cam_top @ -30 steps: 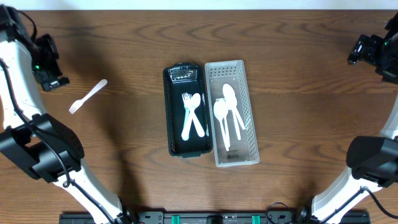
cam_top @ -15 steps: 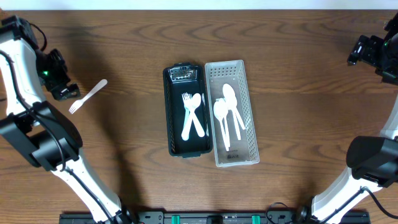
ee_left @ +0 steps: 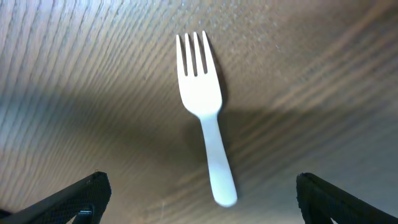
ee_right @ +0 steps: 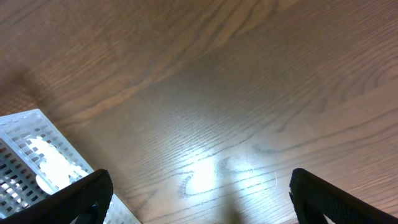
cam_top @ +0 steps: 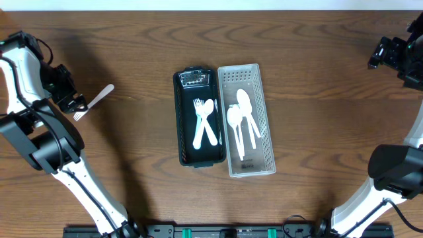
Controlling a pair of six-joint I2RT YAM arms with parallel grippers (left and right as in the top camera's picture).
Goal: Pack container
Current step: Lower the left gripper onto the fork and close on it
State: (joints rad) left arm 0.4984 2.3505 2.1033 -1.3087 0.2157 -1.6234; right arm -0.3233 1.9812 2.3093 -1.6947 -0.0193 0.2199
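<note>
— What lies in the black container [cam_top: 197, 122]?
— A white fork and spoon [cam_top: 203, 122] in its middle. A white basket [cam_top: 264, 132] touches its right side and holds more spoons [cam_top: 242, 119].
— And the loose fork [ee_left: 202, 99]?
— It lies flat on the table [cam_top: 317, 99], well left of the container. The left gripper [cam_top: 76, 104] hangs right by it, fingers spread wide, pinching nothing.
— And the right gripper [cam_top: 378, 56]?
— It is far right of the container and beyond it, jaws also spread and empty.
</note>
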